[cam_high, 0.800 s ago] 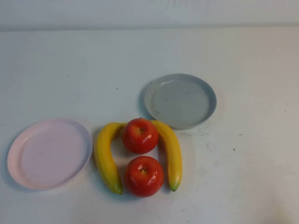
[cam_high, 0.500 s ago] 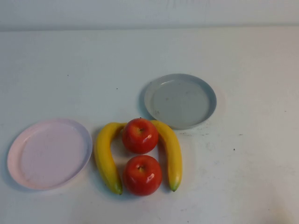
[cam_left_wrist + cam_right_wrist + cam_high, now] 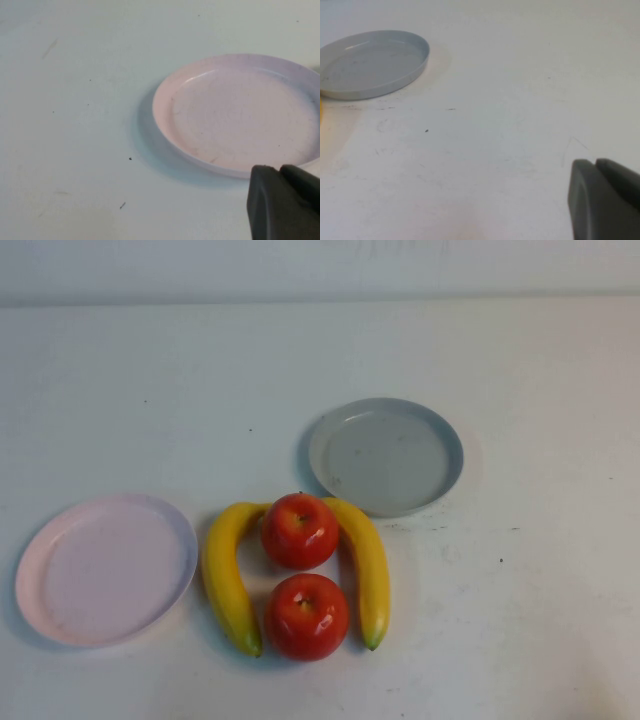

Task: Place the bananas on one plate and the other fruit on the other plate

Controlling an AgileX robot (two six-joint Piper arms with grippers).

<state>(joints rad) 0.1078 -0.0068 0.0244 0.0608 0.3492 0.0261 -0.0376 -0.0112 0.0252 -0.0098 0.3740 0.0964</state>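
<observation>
Fruit clustered between plates, nothing sorted.
Left gripper [image 3: 281, 172] parked beside pink plate [image 3: 165, 107], right gripper [image 3: 596, 164] well apart from grey plate [image 3: 420, 60]; both closed, empty.

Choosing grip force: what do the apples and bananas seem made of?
Apples and bananas: likely hard plastic, glossy; sharp highlights, uniform colour. Left gripper near the pink plate, right gripper over bare table: both shut, empty.

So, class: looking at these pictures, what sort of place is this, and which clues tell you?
Probably a robot test bench, not a kitchen: a bare, scuffed white tabletop, glossy plastic-looking yellow bananas and shiny red apples beside an empty grey-blue plate, and shut dark left gripper and right gripper low over the table.
</observation>
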